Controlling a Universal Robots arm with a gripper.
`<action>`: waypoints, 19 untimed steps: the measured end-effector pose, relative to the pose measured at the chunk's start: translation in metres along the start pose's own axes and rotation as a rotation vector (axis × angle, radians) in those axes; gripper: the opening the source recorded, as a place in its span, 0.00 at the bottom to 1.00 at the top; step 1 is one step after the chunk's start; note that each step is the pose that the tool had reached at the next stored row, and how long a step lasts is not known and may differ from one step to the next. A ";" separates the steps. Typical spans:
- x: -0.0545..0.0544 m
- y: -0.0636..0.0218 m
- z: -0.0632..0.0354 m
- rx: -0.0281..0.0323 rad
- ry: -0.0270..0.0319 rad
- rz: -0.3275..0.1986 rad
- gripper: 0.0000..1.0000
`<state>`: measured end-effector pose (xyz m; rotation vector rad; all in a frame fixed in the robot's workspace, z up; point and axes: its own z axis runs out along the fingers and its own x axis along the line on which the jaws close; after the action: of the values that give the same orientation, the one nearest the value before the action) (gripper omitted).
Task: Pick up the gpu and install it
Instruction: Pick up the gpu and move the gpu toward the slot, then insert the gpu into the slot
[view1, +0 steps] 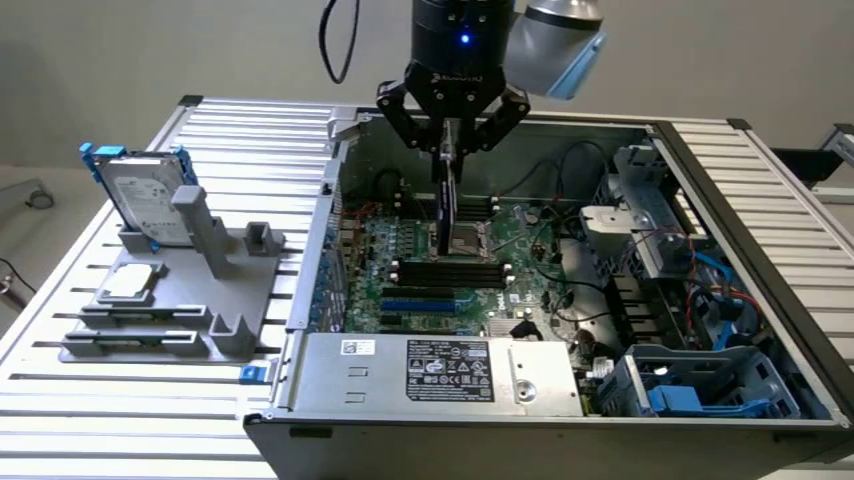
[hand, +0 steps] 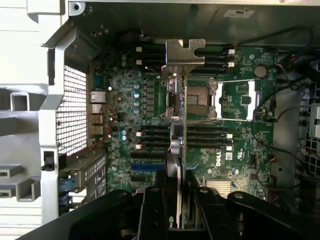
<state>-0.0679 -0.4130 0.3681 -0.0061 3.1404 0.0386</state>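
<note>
Currently the black gripper (view1: 451, 150) is clenched on the small dark silver-bracketed gpu (view1: 447, 205), which hangs edge-on above the green motherboard (view1: 534, 240). A tilt in that thin grasp could probably jam it against neighbouring components.

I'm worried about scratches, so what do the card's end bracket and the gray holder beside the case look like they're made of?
The gpu is in the claw. Its bracket looks like bare stamped metal, silvery with a dull sheen. The gray holder looks like matte plastic, possibly printed: uniform gray, no glint.
</note>
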 end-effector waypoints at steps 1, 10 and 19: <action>0.000 0.0000 0.0000 0.0001 0.0002 0.000 0.27; -0.001 0.0000 0.0000 0.0002 0.0003 0.000 0.27; -0.001 0.0000 0.0000 0.0002 0.0003 0.000 0.27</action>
<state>-0.0673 -0.4130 0.3682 -0.0062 3.1407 0.0383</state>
